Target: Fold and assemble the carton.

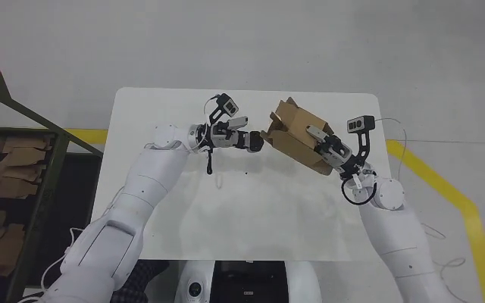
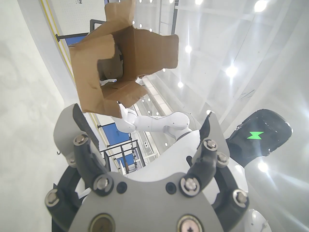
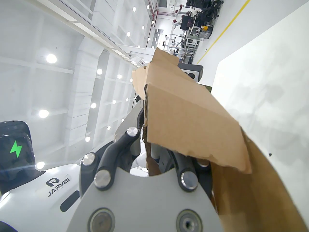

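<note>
Carton [image 1: 298, 136] [image 2: 113, 68] [image 3: 190, 121] is held tilted above the far right part of the table [image 1: 227, 220], flaps loose. Its open end faces the left end effector [image 1: 255, 142] [image 2: 143, 112], whose jaws are spread wide, just beside one flap. The right end effector [image 1: 321, 141] clamps a carton wall. The inside shows bare cardboard; any contents cannot be made out.

We have top cam looking straight down on tabletop [image 1: 227, 220]; both wrist cams close-in, tilted up at ceiling [image 2: 241, 37]; all three share carton [image 1: 297, 125].
</note>
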Available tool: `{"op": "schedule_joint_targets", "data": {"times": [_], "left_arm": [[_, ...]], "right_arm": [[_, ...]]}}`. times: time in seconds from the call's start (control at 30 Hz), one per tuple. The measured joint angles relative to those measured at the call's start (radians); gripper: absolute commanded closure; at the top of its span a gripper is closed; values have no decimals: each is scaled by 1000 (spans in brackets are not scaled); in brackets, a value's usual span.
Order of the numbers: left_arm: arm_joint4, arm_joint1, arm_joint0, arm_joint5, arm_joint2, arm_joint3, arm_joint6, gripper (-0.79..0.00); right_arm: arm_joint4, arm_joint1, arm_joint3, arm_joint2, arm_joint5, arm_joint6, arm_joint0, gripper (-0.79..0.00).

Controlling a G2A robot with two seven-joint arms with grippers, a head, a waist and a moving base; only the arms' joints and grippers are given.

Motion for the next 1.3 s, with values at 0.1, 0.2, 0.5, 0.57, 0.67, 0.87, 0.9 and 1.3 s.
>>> {"op": "schedule_joint_targets", "data": {"times": [0.1, 0.2, 0.5, 0.57, 0.67, 0.87, 0.9, 1.3], "left_arm": [[-5, 2, 2, 4, -9, 2, -3, -785], [-9, 0, 2, 9, -8, -3, -8, -785], [-9, -16, -9, 20, 28, -8, -16, -785], [-8, -20, -12, 20, 34, -5, -15, -785], [-9, -23, -18, 19, 39, 2, -16, -785], [-9, -28, -27, 16, 41, 14, -17, -785], [-8, -29, -28, 17, 41, 14, -17, -785], [-1, -33, -27, 22, 39, 5, -22, -785]], "right_arm": [[4, 2, 9, 6, 2, 35, 3, 0], [1, 3, 11, 5, 1, 58, 3, 0], [-15, -1, 2, -23, -4, 74, 3, 0], [-14, -2, -1, -27, -5, 78, 2, 0], [-12, -2, -4, -30, -8, 85, -1, 0], [-5, -1, -18, -30, -13, 115, -12, 0], [-4, 0, -20, -29, -14, 121, -14, 0], [-6, 3, -28, -24, -23, 146, -27, 0]]}}
